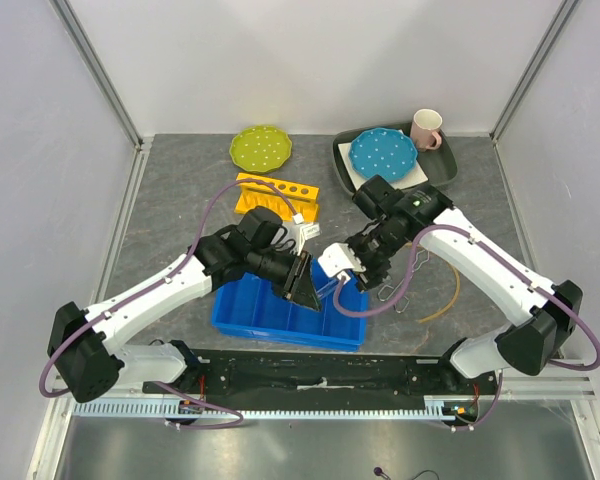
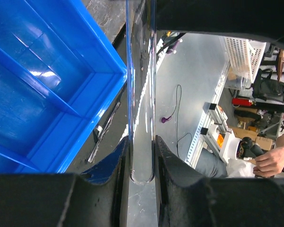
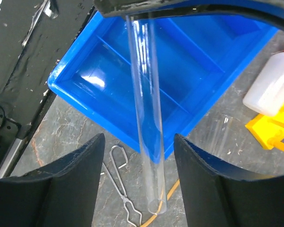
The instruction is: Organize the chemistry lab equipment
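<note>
Clear glass test tube [image 2: 141, 94] sits pinched in our left gripper [image 2: 141, 142], above the blue bin's [image 3: 194, 94] edge. It runs between the fingers of our right gripper [image 3: 139, 139], which stand wide apart, touching neither.

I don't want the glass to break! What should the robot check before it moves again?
1. Do the left jaws hold the clear test tube shut tight? ok.
2. Are the right jaws open, one on each side of the tube? ok.
3. Do the right jaws grip the tube? not ok, there are gaps on both sides.
4. Are the blue bin compartments in view empty? ok.
5. Is the tube free of cracks? cannot tell.
</note>
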`<action>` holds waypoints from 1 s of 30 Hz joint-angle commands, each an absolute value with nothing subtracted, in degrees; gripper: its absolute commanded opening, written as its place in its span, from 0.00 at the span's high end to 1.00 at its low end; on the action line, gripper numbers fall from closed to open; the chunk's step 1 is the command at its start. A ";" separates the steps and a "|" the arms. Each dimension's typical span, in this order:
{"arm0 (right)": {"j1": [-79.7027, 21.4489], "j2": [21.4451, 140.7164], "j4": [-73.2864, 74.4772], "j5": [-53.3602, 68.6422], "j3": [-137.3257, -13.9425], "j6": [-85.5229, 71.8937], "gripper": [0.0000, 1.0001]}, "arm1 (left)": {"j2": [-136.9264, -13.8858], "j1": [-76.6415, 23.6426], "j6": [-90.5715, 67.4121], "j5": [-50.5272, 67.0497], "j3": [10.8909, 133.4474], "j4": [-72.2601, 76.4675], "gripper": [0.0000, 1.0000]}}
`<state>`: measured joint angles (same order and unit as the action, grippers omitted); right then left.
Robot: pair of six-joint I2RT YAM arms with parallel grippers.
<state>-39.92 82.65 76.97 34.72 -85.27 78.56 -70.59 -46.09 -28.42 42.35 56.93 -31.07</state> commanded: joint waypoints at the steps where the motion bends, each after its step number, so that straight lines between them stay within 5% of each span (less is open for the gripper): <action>1: -42.79 82.88 77.96 31.91 -83.76 79.54 0.37 | -69.17 -46.05 -26.80 44.47 58.36 -30.85 0.89; 14: -44.21 81.91 75.94 31.46 -82.35 78.40 0.77 | -66.71 -45.97 -28.74 43.07 57.39 -30.06 0.86; 17: -44.12 81.65 75.50 32.69 -82.18 76.03 0.80 | -65.31 -45.88 -29.70 41.49 57.48 -29.88 0.77; 23: -40.44 81.21 75.24 40.68 -81.65 70.93 0.82 | -58.12 -45.79 -31.99 35.62 57.57 -29.44 0.26; 30: -36.31 82.09 71.99 54.73 -79.90 60.57 0.83 | -45.03 -45.79 -33.74 17.07 53.98 -25.16 0.12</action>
